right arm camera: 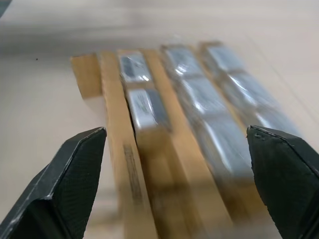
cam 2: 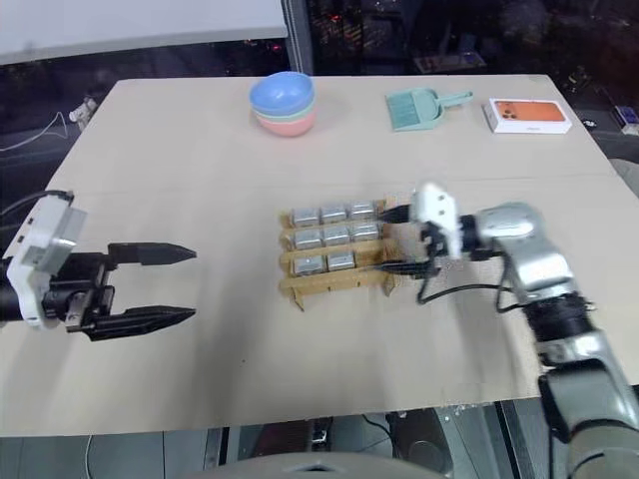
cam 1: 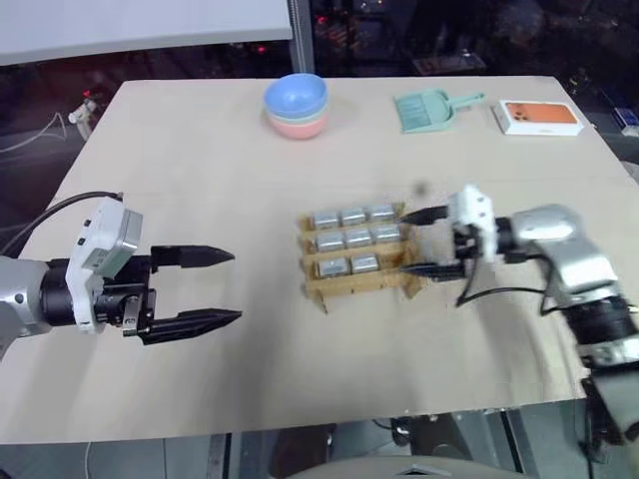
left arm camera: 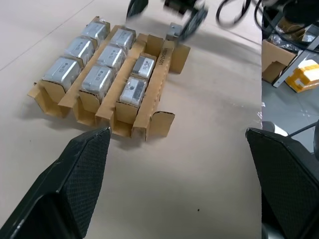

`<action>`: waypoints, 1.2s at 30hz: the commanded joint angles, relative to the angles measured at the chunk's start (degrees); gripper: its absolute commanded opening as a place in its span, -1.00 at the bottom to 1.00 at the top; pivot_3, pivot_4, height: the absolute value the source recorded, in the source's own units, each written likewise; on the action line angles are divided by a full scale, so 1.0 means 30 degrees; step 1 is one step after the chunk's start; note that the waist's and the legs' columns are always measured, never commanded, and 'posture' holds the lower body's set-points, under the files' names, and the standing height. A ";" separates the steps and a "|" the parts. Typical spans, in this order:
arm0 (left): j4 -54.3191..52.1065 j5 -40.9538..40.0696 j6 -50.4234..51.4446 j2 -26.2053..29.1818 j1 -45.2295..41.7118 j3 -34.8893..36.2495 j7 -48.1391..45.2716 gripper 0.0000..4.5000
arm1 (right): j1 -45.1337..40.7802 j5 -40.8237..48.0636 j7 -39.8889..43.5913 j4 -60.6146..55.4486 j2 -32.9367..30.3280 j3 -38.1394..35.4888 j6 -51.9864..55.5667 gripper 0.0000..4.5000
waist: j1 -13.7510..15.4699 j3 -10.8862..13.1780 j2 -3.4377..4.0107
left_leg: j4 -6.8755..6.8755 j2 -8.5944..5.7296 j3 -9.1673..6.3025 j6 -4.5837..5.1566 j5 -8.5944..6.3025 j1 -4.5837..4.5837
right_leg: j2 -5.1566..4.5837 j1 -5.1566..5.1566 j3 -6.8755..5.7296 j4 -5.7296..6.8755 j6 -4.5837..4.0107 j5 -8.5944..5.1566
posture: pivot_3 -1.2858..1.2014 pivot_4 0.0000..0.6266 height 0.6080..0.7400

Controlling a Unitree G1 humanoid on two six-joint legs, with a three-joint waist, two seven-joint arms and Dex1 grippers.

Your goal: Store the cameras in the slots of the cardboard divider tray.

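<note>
1. Presently right hand (cam 1: 431,241) spread, empty, just beside the tray (cam 1: 321,291); left hand (cam 1: 208,289) spread, well apart.
2. Eight cameras (cam 1: 357,238) sit in slots; near-row end slot by the right hand looks vacant.
3. Judged: cameras rigid, smooth, slippery; pinch flat sides. Tray light, easily shoved.

- Stacked bowls (cam 1: 297,104), blue over pink, sit at the far edge of the worktop (cam 1: 200,180).
- A teal dustpan (cam 1: 429,109) lies beside them.
- A white-and-orange flat box (cam 1: 539,117) lies near the far right corner.
</note>
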 commanded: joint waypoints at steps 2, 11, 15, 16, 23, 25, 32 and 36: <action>-0.0263 -0.0405 -0.0369 0.0026 -0.0596 -0.0471 -0.0041 1.00 | 0.1754 0.0981 0.0647 -0.0992 -0.2405 -0.1751 0.1874 0.98 | -0.0046 -0.0001 -0.0002 | -0.0001 -0.0002 0.0005 0.0006 -0.0003 0.0001 | 0.0005 0.0001 0.0001 -0.0001 0.0000 -0.0001 | 0.03 -0.52 1.00; 0.0705 0.0000 -0.0826 0.0329 -0.2035 -0.2006 -0.0599 1.00 | 0.2867 -0.1270 0.0206 0.0012 -0.2820 -0.1099 -0.1783 0.98 | -0.0324 0.0000 0.0000 | 0.0006 0.0014 0.0036 0.0015 -0.0003 0.0076 | 0.0043 0.0009 0.0062 0.0046 0.0074 -0.0043 | 0.03 -0.52 1.00; 0.0850 -0.0070 -0.0885 0.0367 -0.2305 -0.2199 -0.0754 1.00 | 0.1845 -0.2387 0.0476 0.1592 -0.2361 -0.0353 -0.3277 0.98 | -0.0282 0.0001 0.0001 | 0.0007 0.0015 0.0037 0.0014 -0.0004 0.0062 | 0.0044 0.0009 0.0061 0.0039 0.0049 0.0022 | 0.03 -0.52 1.00; 0.0824 -0.0100 -0.0882 0.0353 -0.2287 -0.2172 -0.0778 1.00 | 0.1669 -0.2559 0.0702 0.1893 -0.2339 -0.0124 -0.3501 0.98 | -0.0262 0.0001 0.0002 | 0.0007 0.0013 0.0036 0.0014 -0.0004 0.0051 | 0.0041 0.0006 0.0060 0.0029 0.0049 0.0024 | 0.03 -0.52 1.00; 0.0487 -0.0314 -0.0694 0.0360 -0.1880 -0.1612 -0.0829 1.00 | 0.0905 -0.3127 0.1469 0.3335 -0.1981 0.0620 -0.4549 0.98 | -0.0198 0.0001 0.0001 | 0.0008 0.0009 0.0033 0.0013 -0.0003 0.0018 | 0.0034 0.0003 0.0038 0.0007 0.0049 0.0024 | 0.03 -0.52 1.00; 0.0419 -0.0342 -0.0671 0.0374 -0.1781 -0.1498 -0.0855 1.00 | 0.0782 -0.2911 0.1446 0.3530 -0.1765 0.0431 -0.4616 0.76 | -0.0210 0.0001 0.0002 | 0.0012 0.0009 0.0033 0.0013 -0.0003 0.0020 | 0.0034 0.0004 0.0039 0.0011 0.0048 0.0024 | 0.03 -0.52 1.00; 0.0735 -0.0096 -0.0966 0.0328 -0.1629 -0.1560 -0.0972 1.00 | 0.0608 -0.2548 0.1806 0.3583 -0.1567 0.0331 -0.4443 -0.59 | -0.0219 0.0001 0.0001 | 0.0019 0.0010 0.0029 0.0011 -0.0001 0.0031 | 0.0036 0.0006 0.0036 0.0026 0.0044 0.0022 | 0.03 -0.52 1.00; 0.0800 0.0078 -0.1032 0.0431 -0.1543 -0.1551 -0.1055 1.00 | -0.0008 -0.2008 0.2125 0.3340 -0.1582 0.0030 -0.4041 -0.73 | -0.0217 0.0003 0.0005 | 0.0019 0.0010 0.0030 0.0011 -0.0002 0.0029 | 0.0036 0.0006 0.0037 0.0026 0.0048 0.0026 | 0.03 -0.52 1.00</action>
